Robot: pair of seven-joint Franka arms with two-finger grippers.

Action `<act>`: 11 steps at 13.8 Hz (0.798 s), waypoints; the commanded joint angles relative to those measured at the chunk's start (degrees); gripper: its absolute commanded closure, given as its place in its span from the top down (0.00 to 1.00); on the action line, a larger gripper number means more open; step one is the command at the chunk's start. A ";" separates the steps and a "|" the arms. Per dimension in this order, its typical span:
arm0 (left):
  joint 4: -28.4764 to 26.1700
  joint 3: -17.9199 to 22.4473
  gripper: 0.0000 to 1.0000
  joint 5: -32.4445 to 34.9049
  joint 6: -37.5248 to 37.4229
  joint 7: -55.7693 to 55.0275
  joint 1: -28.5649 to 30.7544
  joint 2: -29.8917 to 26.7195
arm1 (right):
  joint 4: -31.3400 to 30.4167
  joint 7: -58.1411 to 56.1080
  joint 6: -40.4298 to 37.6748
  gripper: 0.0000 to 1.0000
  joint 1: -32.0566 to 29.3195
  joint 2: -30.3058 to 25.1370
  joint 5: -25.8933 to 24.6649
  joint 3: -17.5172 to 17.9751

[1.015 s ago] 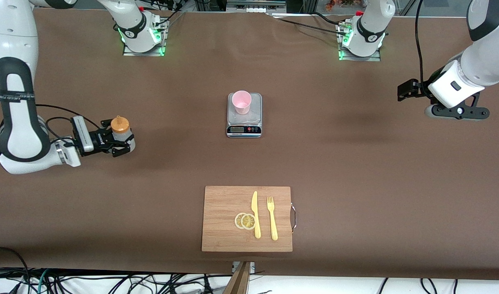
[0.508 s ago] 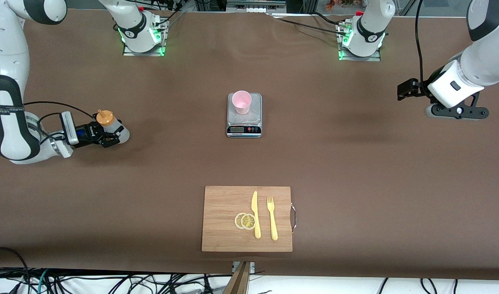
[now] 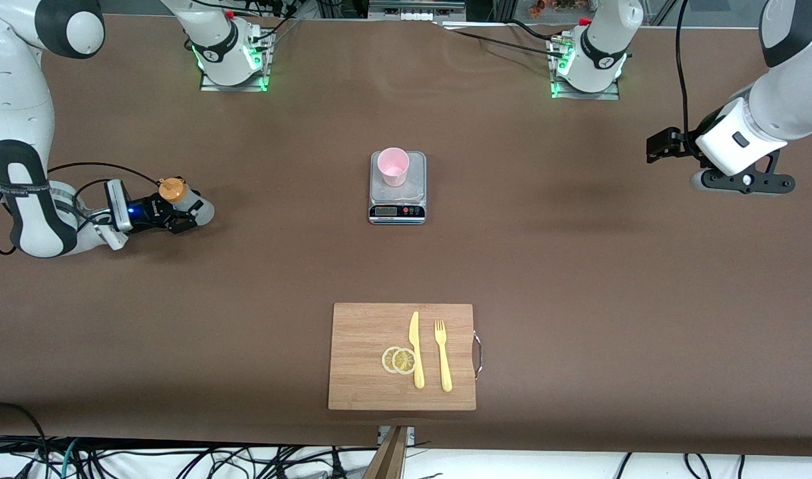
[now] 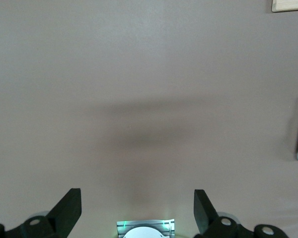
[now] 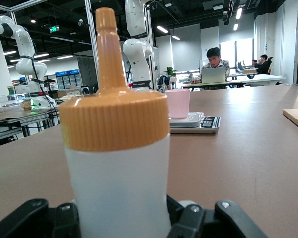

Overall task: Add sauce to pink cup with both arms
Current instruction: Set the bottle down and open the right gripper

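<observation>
Sauce bottle [image 3: 191, 207], whitish with an orange nozzle cap [image 3: 171, 190], stands upright at the right arm's end of the table, clamped by the right gripper [image 3: 179, 218]. I read the jaws as closed on the bottle's body; in the right wrist view the bottle [image 5: 118, 191] fills the frame with the black fingers [image 5: 198, 220] at its base. I cannot tell whether the bottle's bottom touches the table [image 3: 578, 266] or hangs just above it.

Pink cup [image 3: 393, 166] sits upright on the platform of a small kitchen scale [image 3: 398, 199] mid-table, well apart from the bottle. The right wrist view shows the cup [image 5: 178, 102] on the scale [image 5: 198, 124] past the bottle.

Left gripper [image 3: 662, 148] hangs in the air over bare table at the left arm's end. Its fingers [image 4: 69, 210] stand wide apart in the left wrist view, with nothing between them. I note this arm as waiting.

Nearer the front camera than the scale lies a wooden cutting board [image 3: 366, 379]. On it: two lemon slices [image 3: 399, 360], a yellow plastic knife [image 3: 415, 349] and a yellow plastic fork [image 3: 443, 356], side by side.
</observation>
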 commanded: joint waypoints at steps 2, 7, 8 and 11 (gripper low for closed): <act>0.03 -0.08 0.99 -1.04 -0.66 1.22 0.36 -0.30 | -0.03 0.89 -0.17 0.28 -0.94 -0.16 0.42 0.53; 0.12 -0.08 0.99 -1.04 -0.66 1.13 0.36 -0.30 | 0.14 1.07 0.89 1.00 -1.03 -0.34 0.51 0.45; 0.03 -0.08 0.99 -1.04 -0.66 1.22 0.36 -0.30 | 0.32 1.16 0.89 1.00 -1.03 -0.42 0.51 0.53; 0.03 -0.08 0.99 -1.04 -0.74 1.22 0.36 -0.30 | 0.93 3.00 0.89 1.00 -1.03 -0.69 0.60 0.10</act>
